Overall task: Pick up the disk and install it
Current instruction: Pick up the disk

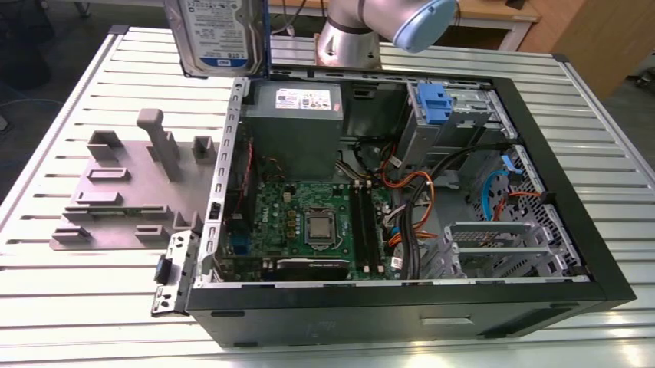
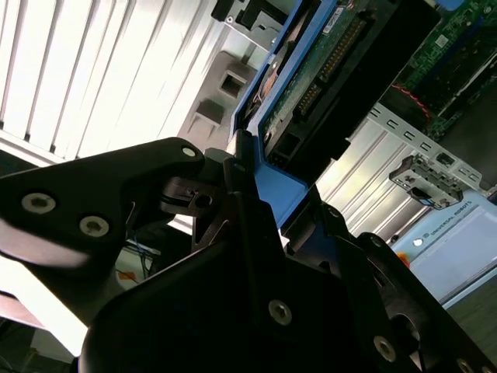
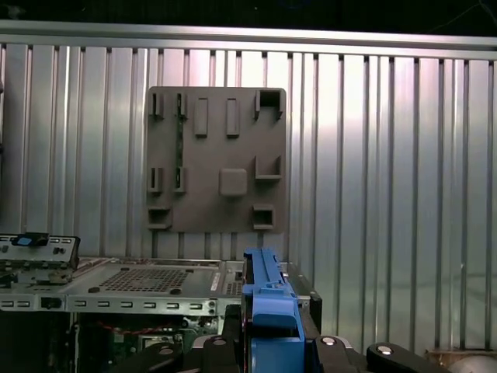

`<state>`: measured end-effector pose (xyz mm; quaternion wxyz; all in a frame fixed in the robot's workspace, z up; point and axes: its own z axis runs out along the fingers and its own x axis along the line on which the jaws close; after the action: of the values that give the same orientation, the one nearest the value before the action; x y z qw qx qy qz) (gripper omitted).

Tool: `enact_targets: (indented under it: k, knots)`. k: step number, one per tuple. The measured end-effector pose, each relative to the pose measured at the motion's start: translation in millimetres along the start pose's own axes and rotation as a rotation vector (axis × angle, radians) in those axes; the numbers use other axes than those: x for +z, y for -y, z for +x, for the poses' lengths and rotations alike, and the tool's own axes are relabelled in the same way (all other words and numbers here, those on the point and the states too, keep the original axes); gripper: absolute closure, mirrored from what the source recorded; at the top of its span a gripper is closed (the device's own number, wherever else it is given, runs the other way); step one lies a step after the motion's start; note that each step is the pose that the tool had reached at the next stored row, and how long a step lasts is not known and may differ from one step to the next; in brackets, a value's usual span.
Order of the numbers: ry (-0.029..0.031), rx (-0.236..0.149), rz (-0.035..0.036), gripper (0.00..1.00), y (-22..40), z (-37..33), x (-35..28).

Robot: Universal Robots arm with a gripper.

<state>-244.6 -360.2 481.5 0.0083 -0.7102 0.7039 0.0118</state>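
The disk (image 1: 217, 34) hangs in the air at about eleven o'clock from the open computer case (image 1: 358, 314) in the exterior view, jaws clenched on its blue side rails (image 3: 268, 299) — stiff, fairly heavy and shock-shy, I'd judge, best held by those rails, not its label face.

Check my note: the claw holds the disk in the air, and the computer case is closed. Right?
Not closed: the exterior view shows the computer case open, its circuit board and cables bare. The claw does hold the disk in the air.
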Motion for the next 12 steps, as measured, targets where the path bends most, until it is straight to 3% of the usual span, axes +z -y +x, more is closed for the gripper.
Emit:
enact_targets:
  k: [12]
  knots:
    - [0.0000, 0.000, -0.0001, 0.64, 27.2, 1.8, -0.2]
